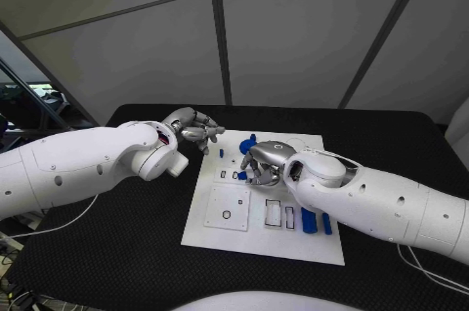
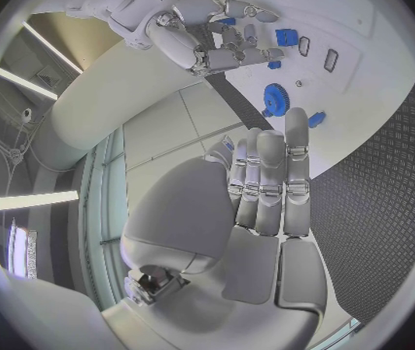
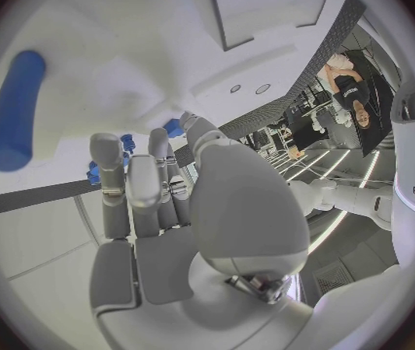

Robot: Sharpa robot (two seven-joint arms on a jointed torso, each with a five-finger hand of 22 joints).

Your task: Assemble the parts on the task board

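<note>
The white task board [image 1: 256, 238] lies in the middle of the black table. My right hand [image 1: 259, 166] hangs over its middle with the fingers pointing down at it. A small blue part [image 1: 241, 175] sits right at the fingertips [image 3: 159, 140], and the thumb hides whether it is pinched. A blue gear [image 1: 249, 143] and a small blue peg [image 1: 221, 152] stand at the board's far end. Two blue cylinders [image 1: 309, 221] lie near the front right. My left hand [image 1: 196, 129] hovers off the board's far left corner, fingers [image 2: 265, 187] straight and side by side, holding nothing.
Outlined slots [image 1: 280, 214] and a square plate with a hole [image 1: 227, 208] mark the board's near half. Black table [image 1: 117, 257] stretches to the left and in front of the board. The gear [image 2: 276, 96] lies between the two hands.
</note>
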